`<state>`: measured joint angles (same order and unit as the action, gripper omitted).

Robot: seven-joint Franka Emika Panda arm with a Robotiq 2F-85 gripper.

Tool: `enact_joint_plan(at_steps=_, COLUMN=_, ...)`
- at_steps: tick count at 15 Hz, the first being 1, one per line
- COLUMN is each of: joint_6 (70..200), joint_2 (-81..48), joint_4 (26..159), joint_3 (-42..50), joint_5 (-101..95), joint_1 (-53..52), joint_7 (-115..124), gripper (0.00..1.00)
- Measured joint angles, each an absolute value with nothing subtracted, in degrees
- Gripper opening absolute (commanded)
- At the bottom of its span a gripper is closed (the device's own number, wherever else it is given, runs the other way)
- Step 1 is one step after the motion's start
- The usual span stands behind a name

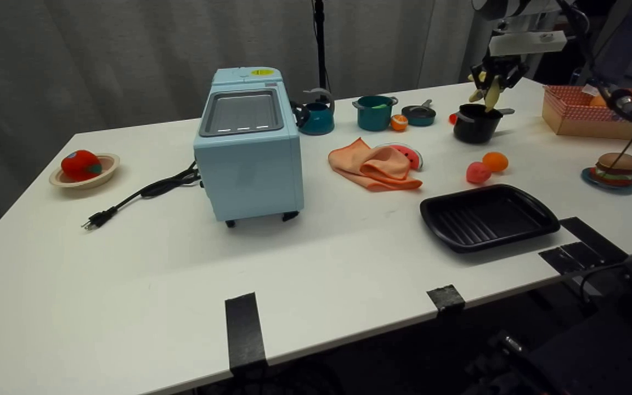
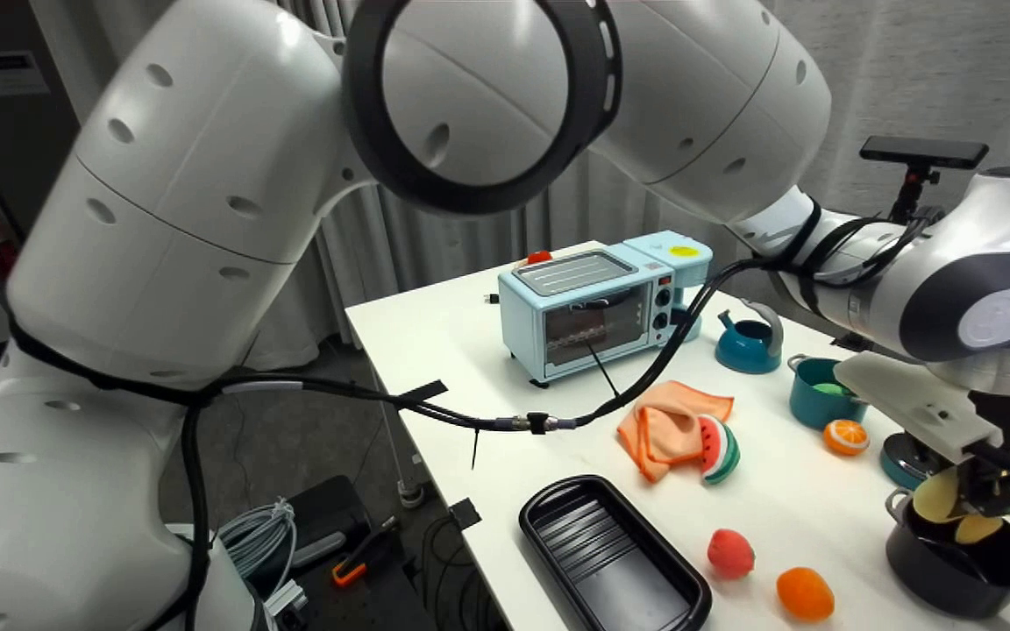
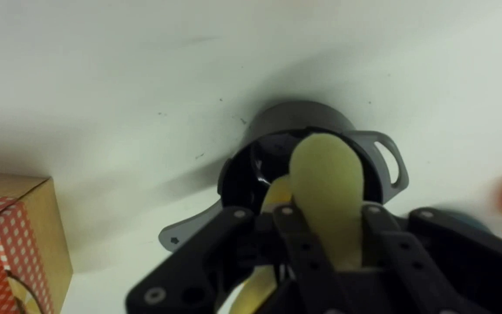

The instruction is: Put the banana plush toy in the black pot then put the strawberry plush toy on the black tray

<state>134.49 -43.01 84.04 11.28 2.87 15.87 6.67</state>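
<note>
The pale-yellow banana plush toy [image 1: 492,94] is held over the mouth of the black pot [image 1: 474,131]; an exterior view shows both the banana [image 2: 936,497] and the pot [image 2: 952,574]. In the wrist view the banana [image 3: 326,170] sits between both fingers of my gripper [image 3: 327,211], which is shut on it. The pot [image 3: 301,115] lies beneath, partly hidden. I cannot tell whether the banana's lower end is inside the rim. The strawberry plush toy [image 1: 478,172] lies on the table beside the black tray [image 1: 500,219]; the strawberry [image 2: 730,554] and tray [image 2: 593,548] also show in an exterior view.
An orange fruit [image 1: 495,162] touches or nearly touches the strawberry. A checked basket [image 1: 596,123] and a toy burger [image 1: 616,169] stand near the pot. A small pan [image 1: 419,115], a teal pot [image 1: 373,114], a cloth [image 1: 373,167] and a blue toaster oven [image 1: 250,175] stand farther along.
</note>
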Motion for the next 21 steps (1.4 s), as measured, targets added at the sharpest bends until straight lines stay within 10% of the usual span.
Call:
enact_joint_plan(at_steps=1, joint_6=134.5, joint_2=-44.2, joint_4=82.4, joint_3=11.5, joint_5=2.9, joint_1=15.9, joint_7=8.0, gripper=0.39)
enact_joint_plan(at_steps=10, joint_6=133.7, joint_2=-53.8, joint_4=69.0, joint_3=11.6, joint_5=2.9, joint_1=15.9, joint_7=14.3, gripper=0.99)
enact_joint_plan(at_steps=21, joint_6=123.1, joint_2=-52.9, joint_4=66.7, joint_3=6.2, joint_5=2.9, joint_1=16.5, joint_7=5.0, gripper=1.0)
